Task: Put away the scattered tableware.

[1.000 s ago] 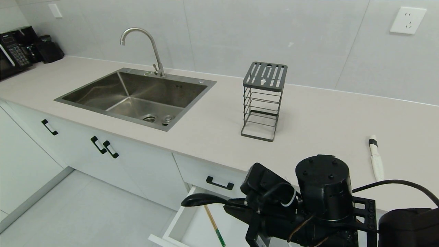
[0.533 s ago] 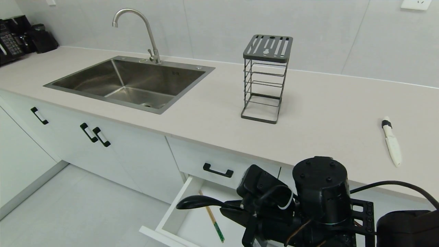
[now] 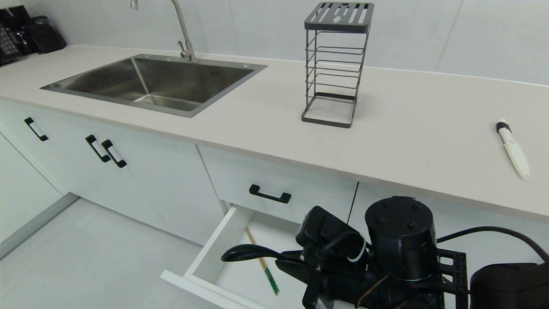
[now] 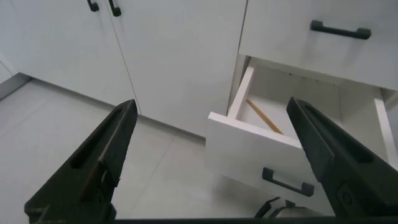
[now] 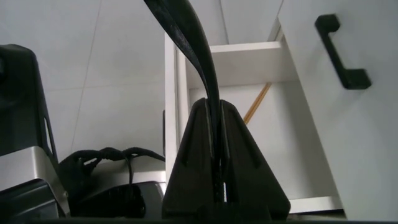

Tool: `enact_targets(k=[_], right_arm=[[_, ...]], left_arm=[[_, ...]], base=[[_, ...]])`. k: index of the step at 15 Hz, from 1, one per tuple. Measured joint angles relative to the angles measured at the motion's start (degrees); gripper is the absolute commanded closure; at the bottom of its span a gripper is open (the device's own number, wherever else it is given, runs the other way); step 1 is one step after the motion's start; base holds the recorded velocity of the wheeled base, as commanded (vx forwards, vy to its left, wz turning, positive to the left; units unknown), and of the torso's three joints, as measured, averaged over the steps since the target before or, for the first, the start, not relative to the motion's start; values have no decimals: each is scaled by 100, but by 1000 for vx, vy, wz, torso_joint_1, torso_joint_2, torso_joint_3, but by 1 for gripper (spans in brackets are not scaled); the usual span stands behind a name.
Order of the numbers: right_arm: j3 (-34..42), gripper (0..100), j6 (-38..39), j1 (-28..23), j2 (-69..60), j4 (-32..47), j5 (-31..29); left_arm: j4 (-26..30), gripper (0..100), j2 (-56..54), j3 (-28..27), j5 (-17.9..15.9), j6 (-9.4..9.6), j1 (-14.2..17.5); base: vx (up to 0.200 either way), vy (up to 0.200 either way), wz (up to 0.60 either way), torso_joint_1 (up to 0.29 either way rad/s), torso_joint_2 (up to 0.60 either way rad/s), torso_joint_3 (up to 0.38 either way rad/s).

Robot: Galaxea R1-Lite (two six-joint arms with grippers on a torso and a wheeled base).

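Below the bench [image 3: 407,128], at the open drawer [image 3: 201,257], our right hand [image 5: 216,115] is clenched on a black spoon [image 3: 244,253]. Its bowl end points toward our left, above the drawer. The right wrist view has both fingers [image 5: 249,168] pressed flat against the handle. Inside the drawer a pair of wooden chopsticks [image 3: 262,268] with green tips lies on the white bottom, close to the drawer's left wall. Our left hand [image 4: 210,118] is released, fingers wide apart, hanging above the floor tiles [image 4: 74,93] with the drawer ahead of it. Up on the bench a white knife [image 3: 512,148] with a black band lies flat at our far right. It is well apart from the upright wire rack [image 3: 336,64], and the steel sink [image 3: 171,81] with its tap [image 3: 182,30] sits off to our left
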Motion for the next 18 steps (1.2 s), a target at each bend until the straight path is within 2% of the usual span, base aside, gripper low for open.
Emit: enact_targets(k=[9, 11, 14, 15, 18], right_arm=[[-146, 100, -9, 69, -22, -46, -16], [-154, 100, 11, 35, -111, 63, 17], [-273, 100, 9, -44, -436, 1176, -196], [-328, 100, 7, -30, -500, 1154, -391], [-573, 100, -4, 30, -386, 1048, -497]], left_arm=[[-9, 0, 0, 0, 0, 0, 0], [-9, 0, 0, 0, 0, 0, 0], [-7, 0, 0, 0, 0, 0, 0], [-9, 0, 0, 0, -1, 0, 0], [-7, 0, 0, 0, -1, 0, 0]], base=[[0, 0, 0, -248, 354, 144], [0, 0, 0, -81, 269, 88], [0, 0, 0, -14, 180, 40], [0, 0, 0, -2, 56, 41], [0, 0, 0, 0, 0, 0]])
